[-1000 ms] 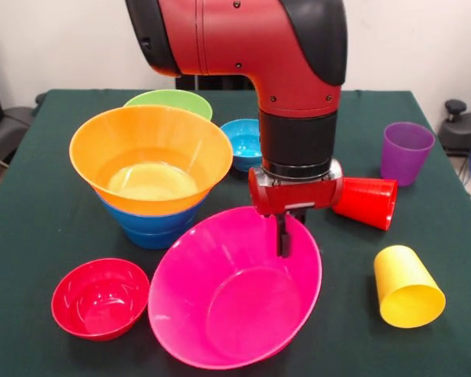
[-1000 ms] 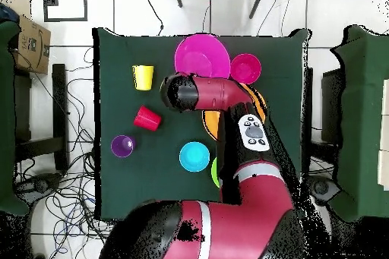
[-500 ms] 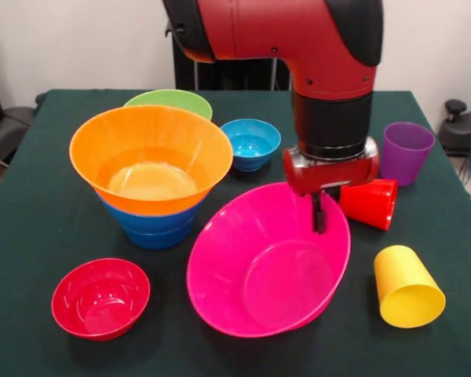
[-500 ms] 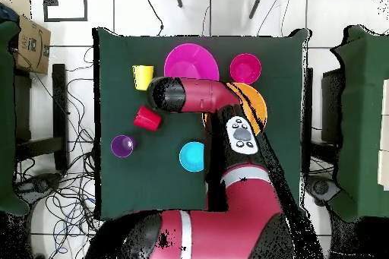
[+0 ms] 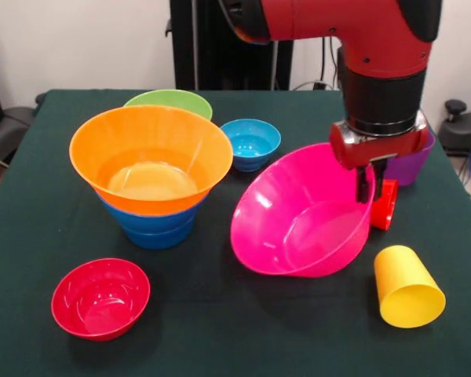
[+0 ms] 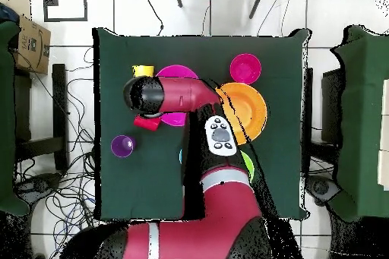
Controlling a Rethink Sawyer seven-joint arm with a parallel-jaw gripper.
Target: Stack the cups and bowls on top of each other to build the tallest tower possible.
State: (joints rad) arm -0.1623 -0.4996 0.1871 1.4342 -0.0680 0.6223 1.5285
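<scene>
Beside yellow cup (image 5: 407,286), hand (image 5: 368,182) grips tilted pink bowl (image 5: 298,214) rim.

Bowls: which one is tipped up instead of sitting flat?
The pink bowl. The gripper grips its rim, tilting it up on edge, while the other bowls sit level.

Pink bowl (image 5: 298,224), orange bowl (image 5: 151,157), yellow cup (image 5: 407,287).

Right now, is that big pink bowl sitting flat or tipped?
Tipped. The pink bowl leans with its opening facing sideways; the gripper pinches its raised rim, while its lower edge hangs just above the table.
</scene>
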